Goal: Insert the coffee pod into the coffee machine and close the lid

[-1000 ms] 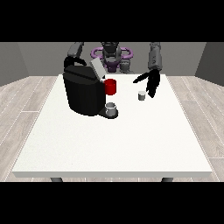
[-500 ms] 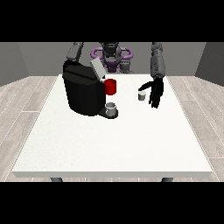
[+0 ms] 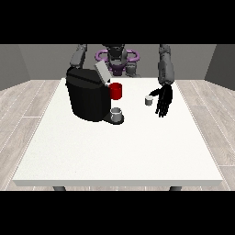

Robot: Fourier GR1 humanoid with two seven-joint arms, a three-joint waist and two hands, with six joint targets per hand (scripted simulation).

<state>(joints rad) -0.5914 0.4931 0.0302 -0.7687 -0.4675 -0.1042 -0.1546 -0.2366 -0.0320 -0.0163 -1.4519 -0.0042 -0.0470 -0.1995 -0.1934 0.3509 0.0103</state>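
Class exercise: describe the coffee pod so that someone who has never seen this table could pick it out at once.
Start at the big black coffee machine on the white table, then move towards the view's right, past the red part at the machine's front. The coffee pod is the small pale cylinder standing alone on the tabletop, just beside the black hand at the view's right. Unlike the grey cup under the machine, it stands clear of it.

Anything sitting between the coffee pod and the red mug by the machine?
In the front view, nothing: only bare white table separates the coffee pod from the red mug. The hand at the view's right is beside the pod, on its far side from the mug.
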